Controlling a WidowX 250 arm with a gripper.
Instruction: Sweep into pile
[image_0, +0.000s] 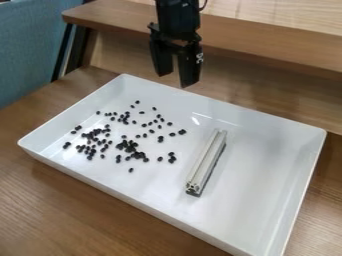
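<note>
Overhead, the black gripper is hanging down from the top edge of the view, its tips pointing at the work surface and overlapping the far wall of the white tray from this angle. Its two fingers are standing apart, leaving a plain gap between them.

Nearer the viewer and further right, a pale slotted bar is lying lengthwise on the tray's floor, well apart from the gripper. It is running at a slant, with its near end facing the camera and its far end angling off to the right; a dark strip is showing along its lower right side.

To the left of the bar, the small dark pieces are spreading over the left part of the tray. Some are bunching in loose clumps toward the middle and left of that scatter, while others are sitting singly around them, a few of them toward the far wall.

Outside, the tray is resting on a wood-grain table. Behind it, a wooden ledge is crossing the background, and a blue surface is filling the upper left corner.
</note>
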